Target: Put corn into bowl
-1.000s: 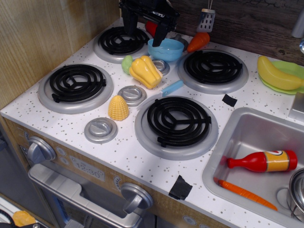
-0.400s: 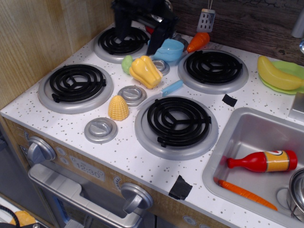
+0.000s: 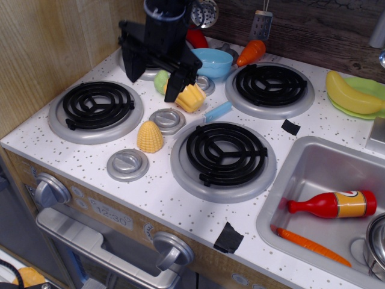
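Pale-yellow corn (image 3: 150,137) sits on tabletop (image 3: 150,192) between two knobs | blue bowl (image 3: 211,62) at its 1 o'clock (well apart) | tool (image 3: 153,81) spread, empty, above pepper (image 3: 191,97)

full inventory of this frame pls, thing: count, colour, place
corn: 1, pale yellow, between front burners
bowl: 1, light blue, back centre
bell pepper: 1, yellow, partly behind gripper
burners: 4, black coils
knobs: 3 showing, silver, stovetop
carrots: 2, orange, behind bowl; sink
banana: 1, yellow, on plate
plate: 1, lime green, right edge
bottle: 1, red, sink
spatula: 1, grey, back wall
gripper: 1, black, open, above back-left stovetop
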Action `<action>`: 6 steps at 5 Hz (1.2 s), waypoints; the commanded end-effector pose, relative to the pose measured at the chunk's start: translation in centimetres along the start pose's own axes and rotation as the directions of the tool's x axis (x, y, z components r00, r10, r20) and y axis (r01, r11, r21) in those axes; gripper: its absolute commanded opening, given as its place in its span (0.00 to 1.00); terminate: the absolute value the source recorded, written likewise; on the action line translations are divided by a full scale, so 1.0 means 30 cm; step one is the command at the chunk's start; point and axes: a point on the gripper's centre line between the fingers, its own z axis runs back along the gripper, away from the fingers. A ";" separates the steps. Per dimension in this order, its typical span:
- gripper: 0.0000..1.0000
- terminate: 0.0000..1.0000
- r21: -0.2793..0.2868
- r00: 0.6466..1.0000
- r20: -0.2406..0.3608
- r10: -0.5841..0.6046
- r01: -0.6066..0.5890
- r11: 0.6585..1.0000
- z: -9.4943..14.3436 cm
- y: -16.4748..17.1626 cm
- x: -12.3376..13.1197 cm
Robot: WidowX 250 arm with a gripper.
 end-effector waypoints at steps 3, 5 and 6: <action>1.00 0.00 -0.121 0.997 0.053 0.047 -0.041 0.992 -0.134 0.021 -0.040; 1.00 0.00 -0.123 0.993 0.096 0.072 -0.060 0.991 -0.225 0.022 -0.056; 0.00 0.00 -0.161 0.991 0.078 0.108 -0.095 0.982 -0.227 0.002 -0.059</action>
